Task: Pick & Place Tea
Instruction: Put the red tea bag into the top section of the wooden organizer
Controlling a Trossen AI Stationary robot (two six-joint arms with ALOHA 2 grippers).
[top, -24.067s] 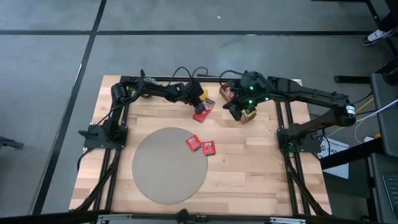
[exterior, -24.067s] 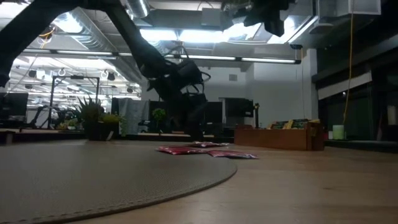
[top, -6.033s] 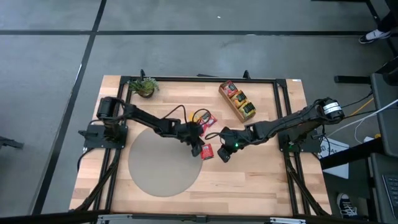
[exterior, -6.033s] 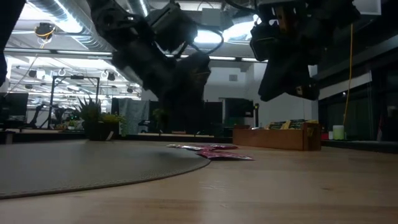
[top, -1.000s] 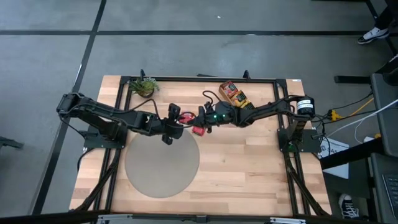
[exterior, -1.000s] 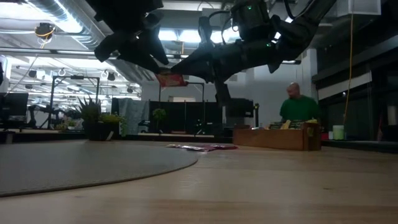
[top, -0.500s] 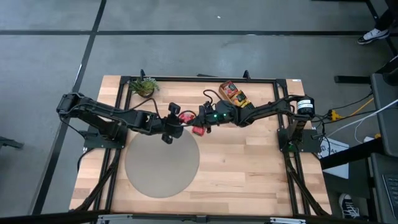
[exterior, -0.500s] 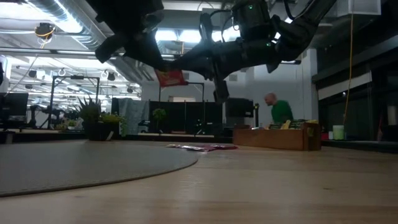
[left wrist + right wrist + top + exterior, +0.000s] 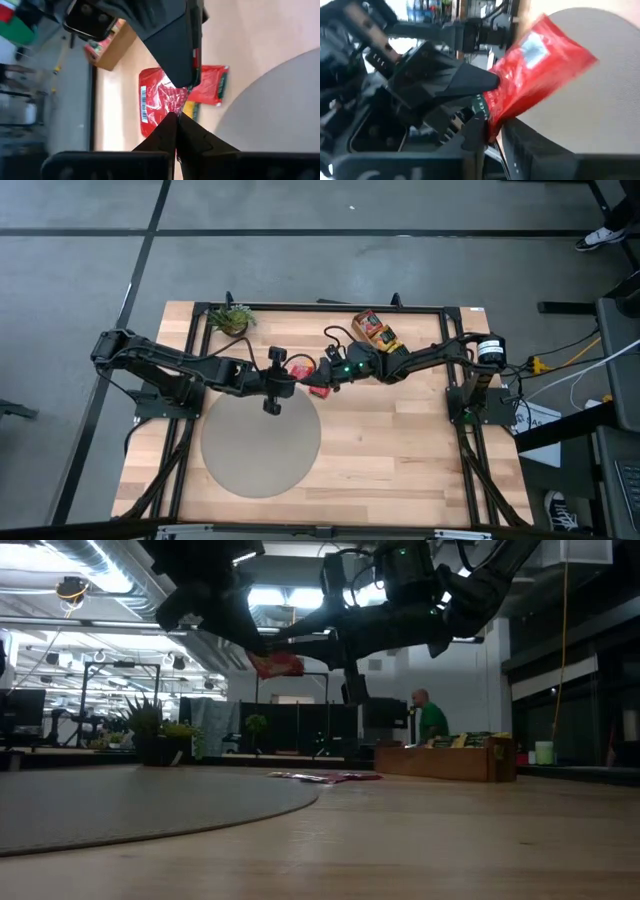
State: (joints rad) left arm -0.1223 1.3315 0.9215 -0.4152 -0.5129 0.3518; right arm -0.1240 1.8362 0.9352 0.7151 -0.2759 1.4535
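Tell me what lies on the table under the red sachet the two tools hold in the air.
Under the red sachet, pinched by the left tool, a red and a yellow sachet lie on the bare wood beside the round mat. The arms hide part of them from above.

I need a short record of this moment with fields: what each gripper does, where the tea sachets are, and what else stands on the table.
left gripper: shut on red sachet, held in the air
right gripper: at the same sachet; grip unclear
other sachets: lying on the wood beside the round mat
wooden tray: far edge, holds more sachets
potted plant: far left corner
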